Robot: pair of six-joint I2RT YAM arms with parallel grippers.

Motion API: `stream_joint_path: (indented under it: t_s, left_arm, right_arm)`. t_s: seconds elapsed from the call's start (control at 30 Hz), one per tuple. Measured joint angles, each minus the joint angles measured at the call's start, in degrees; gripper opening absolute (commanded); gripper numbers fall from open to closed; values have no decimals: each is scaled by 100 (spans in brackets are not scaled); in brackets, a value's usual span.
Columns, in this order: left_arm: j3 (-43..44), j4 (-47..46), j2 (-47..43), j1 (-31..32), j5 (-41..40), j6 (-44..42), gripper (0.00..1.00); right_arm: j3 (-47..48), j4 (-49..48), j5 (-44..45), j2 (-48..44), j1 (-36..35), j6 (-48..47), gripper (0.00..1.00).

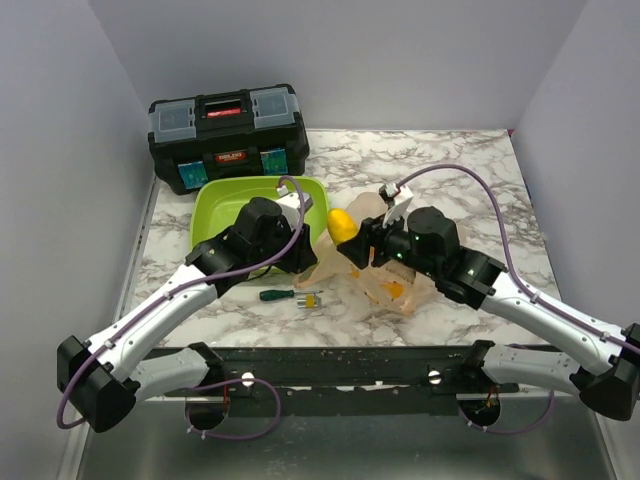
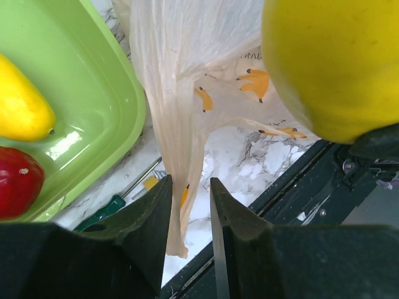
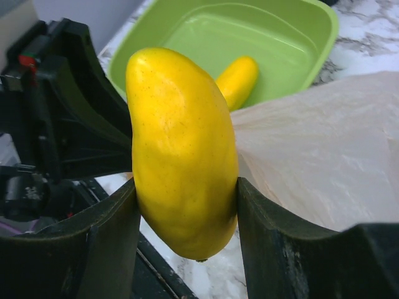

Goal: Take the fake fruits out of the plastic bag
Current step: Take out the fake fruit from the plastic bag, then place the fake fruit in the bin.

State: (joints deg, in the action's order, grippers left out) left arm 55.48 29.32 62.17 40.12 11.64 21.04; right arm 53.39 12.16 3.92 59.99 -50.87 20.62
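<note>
Spreading under everything is a white table (image 1: 450, 170) with grey marble veining, flat and matte. At its far left stands a boxy black toolbox (image 1: 228, 135) with red labels and clear lid compartments. In front of it sits a lime-green tray (image 1: 215, 205), smooth glossy plastic with rounded corners. Just right of the tray the bag (image 1: 365, 295) lies crumpled, a thin translucent peach film with small orange prints, one part drawn up into a twisted strand.

The left gripper (image 2: 190, 182) hovers by the tray's right rim, its jaws narrowly apart. The strand's tail hangs in the gap; whether it touches a finger I cannot tell.

The right gripper (image 3: 187, 187) clamps the yellow fruit (image 3: 181, 143), a glossy, faintly speckled mango shape. It is outside the bag, raised off the table between tray and bag. Its long axis crosses the grip line at right angles, broad end above the pads and tapered end below.

A second yellow fruit (image 2: 22, 103), oblong and smooth, lies in the tray, with a shiny red ball (image 2: 15, 180) beside it. A green-handled screwdriver (image 1: 277, 295) lies on the table near the bag.
</note>
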Motion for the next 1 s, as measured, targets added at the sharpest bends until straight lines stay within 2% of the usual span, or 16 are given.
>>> stream_joint_path:
  t_s: [0.17,0.3,0.53,0.8,1.0]
  left_arm:
    - [0,24,-170,0,-4,-4,44]
    - [0,44,-361,0,-35,-42,63]
    - [-2,74,-1357,0,-529,-208,87]
    - [-133,79,-2511,0,-1532,-389,89]
    - [-669,13,-3309,0,-2308,-568,92]
  right_arm:
    - [260,-142,-326,76,0,162,1]
    - [348,-365,-286,74,0,455,1]
    - [514,-1064,-177,411,4,1191,1]
    - [2009,-857,-55,2155,7,1598,1]
    - [3445,-144,140,3517,9,2024,1]
